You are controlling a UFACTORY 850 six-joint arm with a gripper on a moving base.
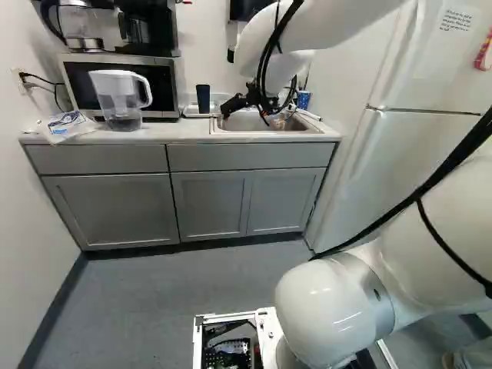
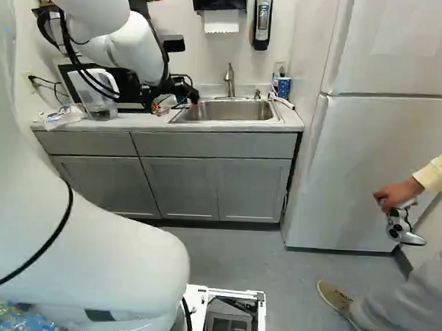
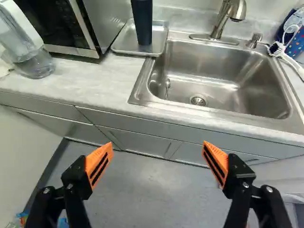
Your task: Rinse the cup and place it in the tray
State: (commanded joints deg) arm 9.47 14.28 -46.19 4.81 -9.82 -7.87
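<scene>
The gripper, black with two fingers, stands with its orange pads wide apart and nothing between them. The cup, a tall, dark, smooth tumbler, stands on end on a small silver metal tray. That tray rests on the pale marbled counter, between the steel-sided microwave and the stainless steel sink.

From your gripper, the cup lies ahead, past the counter's front edge, and a little toward the microwave from the line midway between the fingers. Its long axis is vertical, and its sides narrow toward the tray. The sink lies beside the tray, on the side away from the microwave, with the brushed metal faucet at its back edge.

The cup already has its place in the tray, but you can't tell from here whether it has been rinsed. If rinsing is still due, your next move would be forward and slightly toward the microwave, bringing one finger to each side of the upright cup. A sideways nudge could tip it; if it's rinsed, leave it standing.
</scene>
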